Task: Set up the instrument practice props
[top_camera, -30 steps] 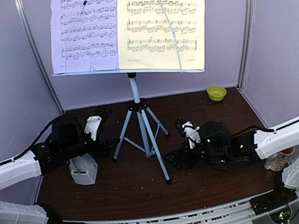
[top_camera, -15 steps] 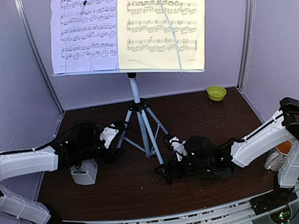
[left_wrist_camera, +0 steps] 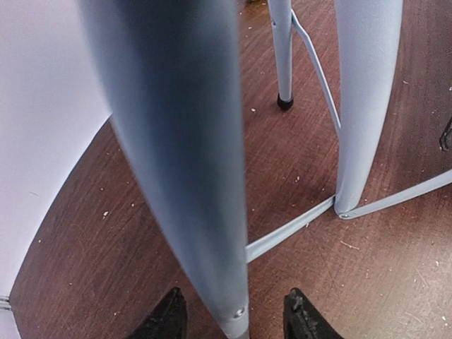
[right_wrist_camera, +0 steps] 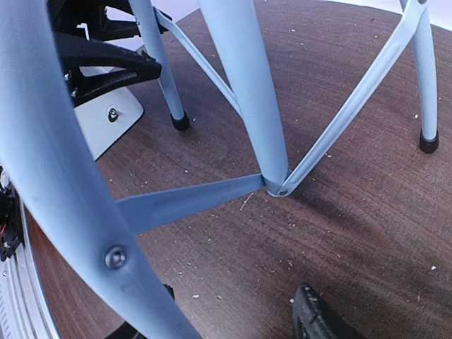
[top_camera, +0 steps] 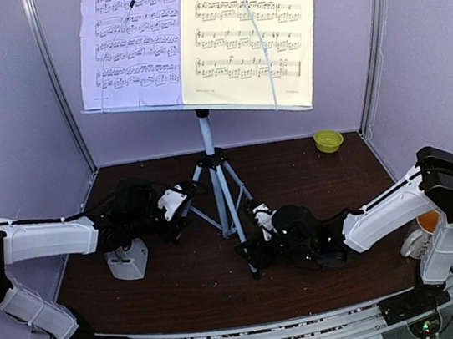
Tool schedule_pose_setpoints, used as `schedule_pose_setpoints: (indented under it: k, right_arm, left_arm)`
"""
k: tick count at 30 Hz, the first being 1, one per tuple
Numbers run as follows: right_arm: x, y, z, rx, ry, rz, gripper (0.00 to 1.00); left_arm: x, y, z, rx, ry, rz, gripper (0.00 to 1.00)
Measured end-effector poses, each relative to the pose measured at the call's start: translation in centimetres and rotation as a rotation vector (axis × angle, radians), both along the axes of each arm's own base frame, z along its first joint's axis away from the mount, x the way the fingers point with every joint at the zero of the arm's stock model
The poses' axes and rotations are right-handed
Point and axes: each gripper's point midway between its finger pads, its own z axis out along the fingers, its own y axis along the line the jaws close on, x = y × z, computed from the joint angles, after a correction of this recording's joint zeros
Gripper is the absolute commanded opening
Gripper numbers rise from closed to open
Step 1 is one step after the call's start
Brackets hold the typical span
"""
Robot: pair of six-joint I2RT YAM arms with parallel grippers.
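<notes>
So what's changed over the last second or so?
The left gripper swung inward and now straddles one tripod leg. The right gripper did likewise with another. Each has its jaws open around the leg, not clamped. The metronome and green bowl stayed put.

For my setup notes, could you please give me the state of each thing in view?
music stand: upright, legs spread.
lilac page: displayed on the stand.
pale yellow page: displayed beside it.
metronome: upright.
green bowl: upright.
left gripper: open, astride a tripod leg.
right gripper: open, astride another leg.
</notes>
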Motion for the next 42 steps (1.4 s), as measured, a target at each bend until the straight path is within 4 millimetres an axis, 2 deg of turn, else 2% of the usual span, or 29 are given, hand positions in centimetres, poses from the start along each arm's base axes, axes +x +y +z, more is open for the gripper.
schedule_pose_setpoints:
  k: [8,14,20,35,42]
  right_arm:
    - [0.5,-0.1,0.2,-0.036,-0.031,-0.013,0.22]
    - [0.5,-0.3,0.3,-0.102,-0.090,0.002,0.00]
    - [1.3,-1.7,0.3,-0.156,-0.107,-0.019,0.00]
    - [6.8,-6.2,1.7,-0.200,-0.122,-0.089,0.00]
    - [8.9,-6.6,2.3,-0.239,-0.123,-0.111,0.00]
  left_arm:
    - [0.6,0.0,-0.1,-0.007,-0.011,0.008,0.29]
    - [0.8,0.0,-1.0,-0.004,0.012,0.017,0.01]
    - [1.4,-0.4,-0.9,-0.011,0.012,0.032,0.00]
    - [5.5,-3.5,0.6,-0.024,-0.018,0.060,0.00]
    - [7.6,-3.9,0.7,-0.020,-0.031,0.092,0.00]
